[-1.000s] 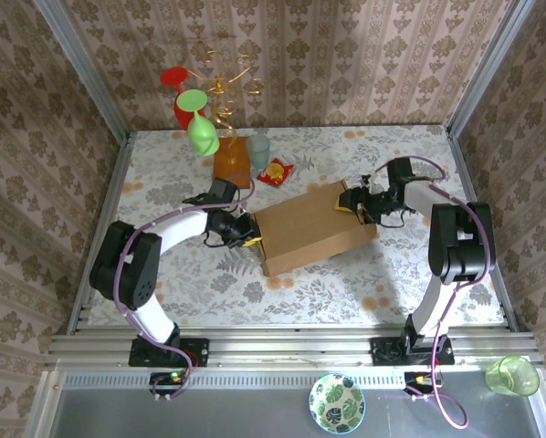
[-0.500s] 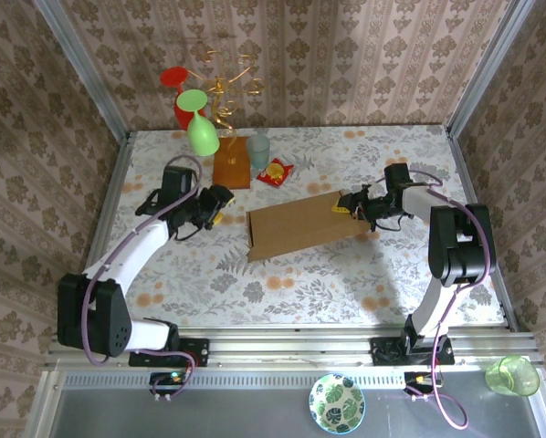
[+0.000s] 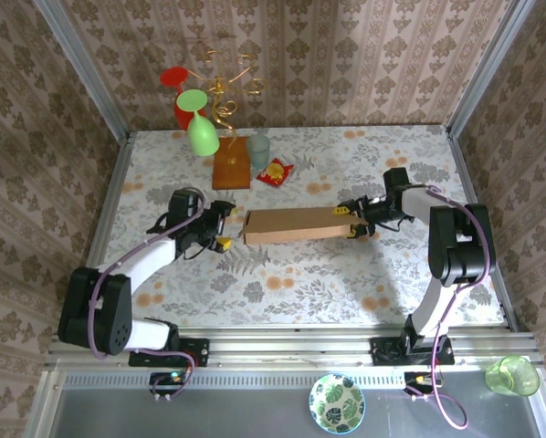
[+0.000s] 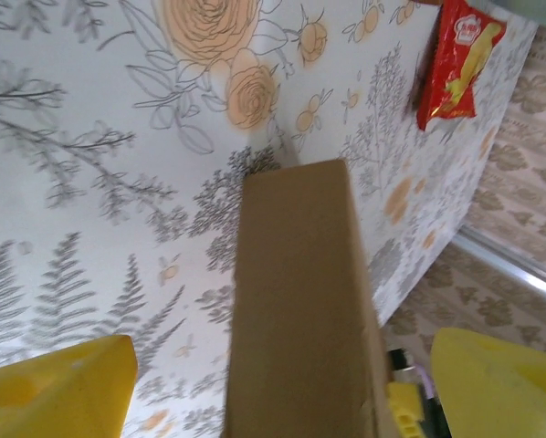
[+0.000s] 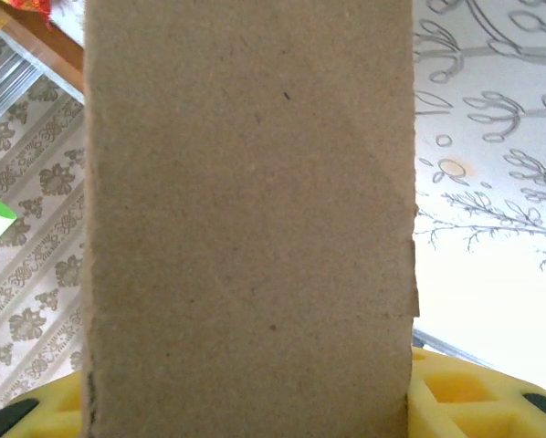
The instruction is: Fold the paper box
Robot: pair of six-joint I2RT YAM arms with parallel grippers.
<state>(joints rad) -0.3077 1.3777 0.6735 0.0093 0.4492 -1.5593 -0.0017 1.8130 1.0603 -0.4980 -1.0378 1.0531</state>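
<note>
From the top view I see the box (image 3: 296, 225) in the middle of the frame on the flowered desk (image 3: 392, 164), showing as a narrow brown strip running left to right. The right claw (image 3: 349, 222) is closed on its right end; the left claw (image 3: 227, 225) sits just beside its left end, spread wide.

The left wrist view adds what the top one hides: the yellow fingers (image 4: 58, 392) stand well apart at the lower corners, and the box's plain brown face rises between them from the bottom edge; I cannot tell if either finger touches it. A red snack packet (image 4: 456, 64) lies at the upper right there; it has yellow print, but I can read no writing on it.

The right wrist view gives the cardboard close up, covering the centre from top to bottom, with yellow fingers (image 5: 465, 397) against it at the bottom; it bears no label or print.

The top view shows the back of the desk: a wooden block (image 3: 231, 164) beside a pale cup (image 3: 258, 149), with a green glass (image 3: 202, 132) hanging above.
</note>
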